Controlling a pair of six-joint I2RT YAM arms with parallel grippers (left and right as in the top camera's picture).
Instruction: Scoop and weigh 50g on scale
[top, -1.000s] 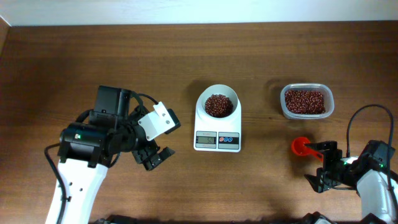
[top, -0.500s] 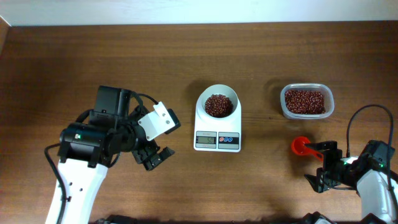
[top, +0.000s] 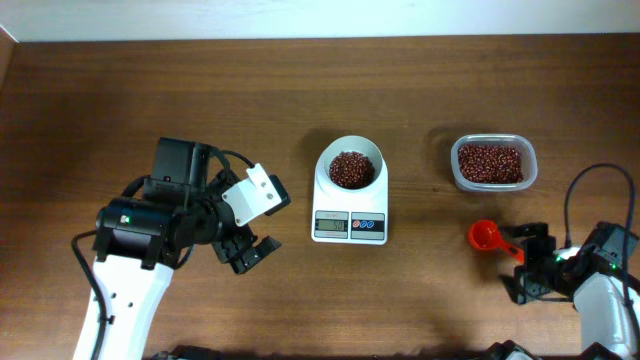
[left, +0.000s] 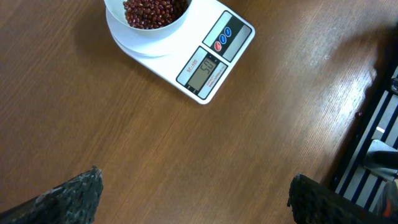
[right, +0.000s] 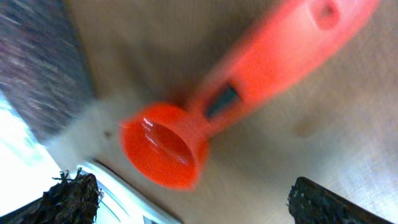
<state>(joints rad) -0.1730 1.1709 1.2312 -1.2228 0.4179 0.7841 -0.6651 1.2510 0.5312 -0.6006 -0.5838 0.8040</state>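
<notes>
- The table (top: 450, 90) is seen as a dark brown board with wood grain running along its width. A pale strip (top: 320, 18) is shown beyond its far edge.
- In the left wrist view a dark area with pale stripes is seen past one table edge. What it is cannot be made out.
- The scale (top: 348, 215) is set flat near the middle of the table, with its display and buttons turned toward the near edge.
- A white bowl (top: 350, 143) holding red beans is carried on the scale's platform.
- A clear tub (top: 493, 187) of red beans is placed to the right of the scale, well apart from it.
- A red scoop (top: 484, 235) is laid on the wood nearer than the tub.
- The left gripper (top: 252, 254) is held over bare wood left of the scale, its fingers spread wide with nothing between them.
- The right gripper (top: 527, 262) is found by the scoop's handle with its fingers spread. The wrist view is blurred, so contact cannot be judged.
</notes>
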